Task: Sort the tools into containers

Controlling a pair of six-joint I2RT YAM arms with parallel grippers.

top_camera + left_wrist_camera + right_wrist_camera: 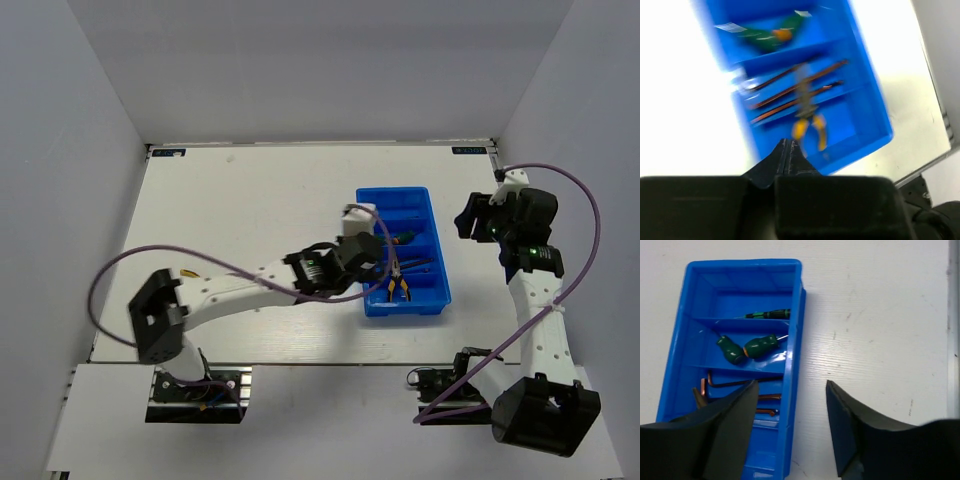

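The blue tray (432, 262) sits right of centre; it also shows in the left wrist view (871, 107) and the right wrist view (794, 340). Two stubby green screwdrivers (747, 347) lie in its second section from the far end. Hex keys (795, 90) lie in the third section. The yellow-handled pliers (809, 127) lie in the near section, nose over the rib. My left gripper (788, 146) is shut and empty, above the tray's near left edge (378, 263). My right gripper (792, 405) is open and empty, over the tray's right wall (470, 222).
A thin green-and-black screwdriver (765, 315) lies along the rib of the far section. White tabletop (875, 340) lies right of the tray, with the table's right edge (953, 340) close by. Grey walls enclose the table. The left wrist view is blurred.
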